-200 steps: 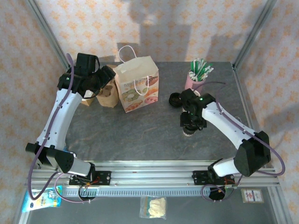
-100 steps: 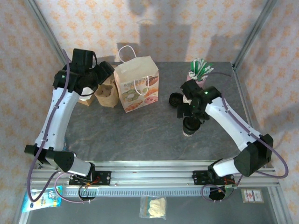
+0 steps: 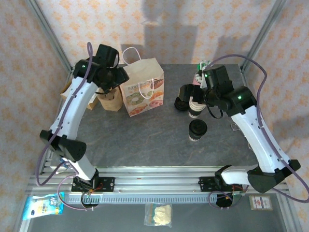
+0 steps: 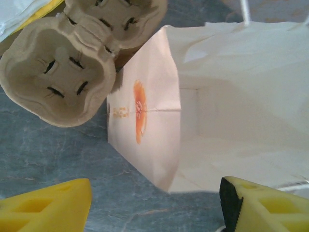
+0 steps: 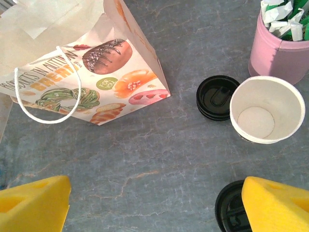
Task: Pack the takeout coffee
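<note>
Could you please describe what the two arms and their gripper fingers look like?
Both the left arm and the right arm have white links with black joints, small green lights and a purple cable looped alongside. The left fingers and right fingers are blocky yellow wedges, one left finger showing a dark inner face.

top external: high, near side, whole table (image 3: 145, 140)
left wrist: close, down into paper bag (image 4: 231, 96)
right wrist: higher, down, same bag
</note>
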Robot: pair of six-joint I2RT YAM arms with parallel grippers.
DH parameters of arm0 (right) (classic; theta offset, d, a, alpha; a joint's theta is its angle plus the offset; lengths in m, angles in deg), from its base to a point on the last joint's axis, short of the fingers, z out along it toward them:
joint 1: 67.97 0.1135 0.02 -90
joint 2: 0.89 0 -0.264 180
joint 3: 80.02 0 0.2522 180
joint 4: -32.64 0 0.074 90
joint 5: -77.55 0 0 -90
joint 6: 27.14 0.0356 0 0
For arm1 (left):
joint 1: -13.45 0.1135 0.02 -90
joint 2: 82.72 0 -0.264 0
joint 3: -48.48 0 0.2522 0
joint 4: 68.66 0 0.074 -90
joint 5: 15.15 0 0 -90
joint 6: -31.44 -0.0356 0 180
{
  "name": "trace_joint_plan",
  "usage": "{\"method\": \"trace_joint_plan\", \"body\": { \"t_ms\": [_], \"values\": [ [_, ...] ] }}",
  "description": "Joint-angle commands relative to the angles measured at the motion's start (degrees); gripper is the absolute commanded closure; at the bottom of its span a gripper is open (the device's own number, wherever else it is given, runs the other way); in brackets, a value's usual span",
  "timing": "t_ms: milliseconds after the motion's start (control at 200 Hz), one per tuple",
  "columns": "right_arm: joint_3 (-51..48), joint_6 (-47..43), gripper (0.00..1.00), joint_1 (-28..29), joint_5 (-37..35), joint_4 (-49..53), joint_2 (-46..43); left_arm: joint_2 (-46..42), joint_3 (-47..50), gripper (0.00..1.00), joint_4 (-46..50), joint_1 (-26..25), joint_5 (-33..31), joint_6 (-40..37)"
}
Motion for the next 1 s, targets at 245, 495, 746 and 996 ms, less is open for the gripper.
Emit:
{"method": "trace_joint_plan", "body": {
  "t_ms": [245,495,746,996],
  "values": [
    [-10.2,1.1,0.09,-0.2,-1.9,-5.3,-9.0,6.4,-4.3,0.49,3.6,-2.2,-3.7,4.5],
    [-13.2,1.2,0.08,-0.2,-3.9,-6.7,-10.9,6.2,-6.5,0.81,6.3,-5.1,-3.3,9.1],
    [-14.9,2.0,0.08,-0.2,-6.2,-7.7,-13.6,4.7,-5.8,1.00,6.6,-8.8,-0.5,15.1],
    [-14.4,4.3,0.08,-0.2,-7.4,-8.4,-15.4,-0.3,-0.7,1.00,6.5,-15.8,-0.3,26.3]
  ]
}}
